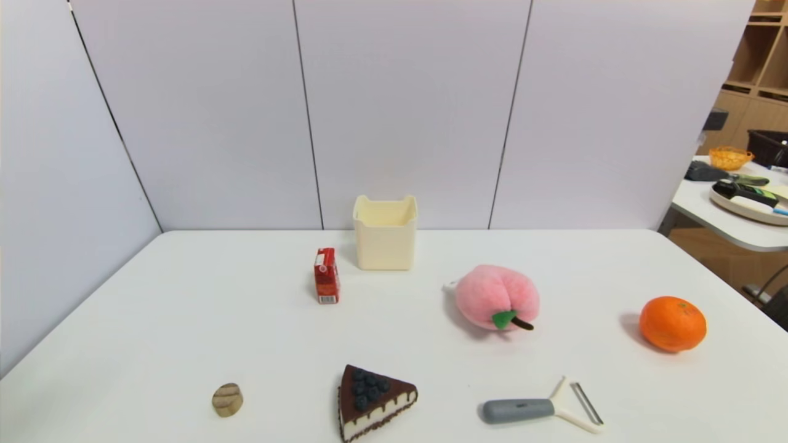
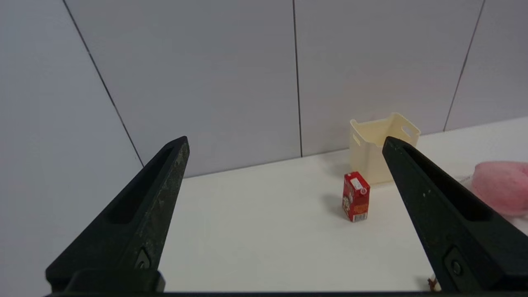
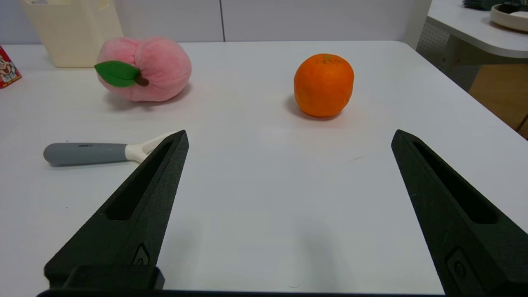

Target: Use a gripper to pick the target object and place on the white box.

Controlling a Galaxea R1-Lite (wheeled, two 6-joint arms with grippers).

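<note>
Near the robot's left on the white tabletop (image 1: 184, 332) lies our wood-coloured lump (image 1: 228, 400), likely light and stiff; we'd grip its sides, minding the rounded edge. Our left gripper (image 2: 286, 142) and right gripper (image 3: 290, 134) both hold their fingers wide, with nothing between. Beyond stand the white box (image 1: 386, 246) and pale wall panels (image 1: 406, 111).

Probably a lab or workshop test booth. Set against plain pale partition panels (image 1: 406, 111) behind a white table (image 1: 184, 332). To the right of that table, a second table (image 1: 720, 215) with a tray (image 1: 748, 206) and an orange basket (image 1: 729, 158) on top; beyond it, wooden shelving (image 1: 763, 61). Beneath, wood-toned floor (image 1: 702, 249).
</note>
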